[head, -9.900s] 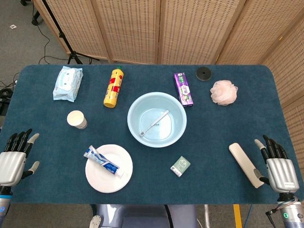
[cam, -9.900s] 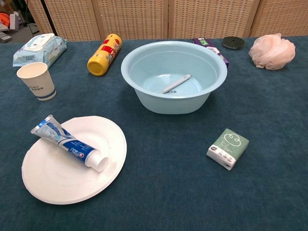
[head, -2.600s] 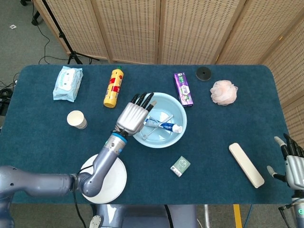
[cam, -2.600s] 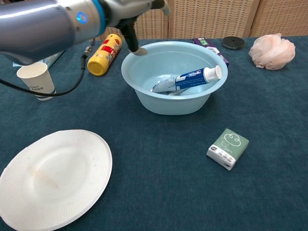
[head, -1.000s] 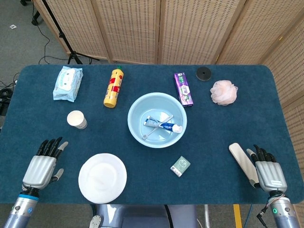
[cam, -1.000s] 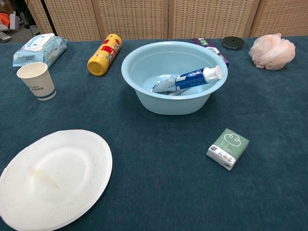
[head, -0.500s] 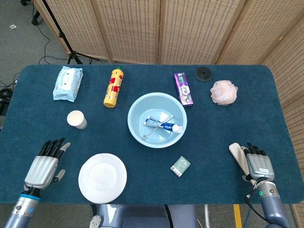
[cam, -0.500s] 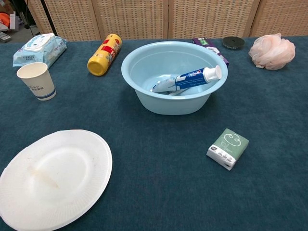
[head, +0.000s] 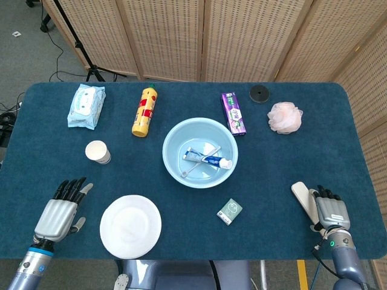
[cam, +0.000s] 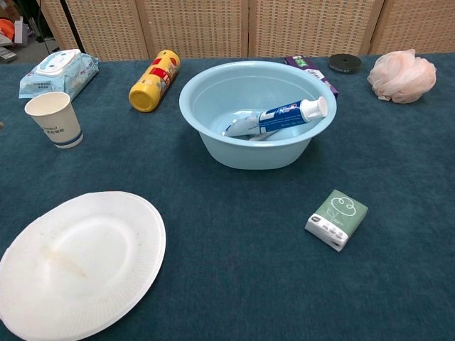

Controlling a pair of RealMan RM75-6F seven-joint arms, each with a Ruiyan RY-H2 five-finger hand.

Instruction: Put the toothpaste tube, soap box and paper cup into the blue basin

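I have the toothpaste tube lying inside the blue basin, its cap end toward the right wall, so one of three items is in. The soap box sits on the bench just in front of the basin and a little to its right, and the paper cup stands upright well to the basin's left, near the yellow bottle and the wipes pack. My left hand hovers at the near left edge, beside the white paper plate, fingers extended, slightly apart, holding nothing. My right hand is at the near right edge with its fingers stretched forward and nothing in them — it lies just beside, perhaps touching, the pale flat bar; I cannot tell which. I judge the step in hand to be the soap box, since the right hand is nearer it. The next move calls for swinging that hand left and forward across open bench, coming down over the box and closing on its short sides — it is low and flat, so the grip must be shallow. The cup I would leave for the left hand.
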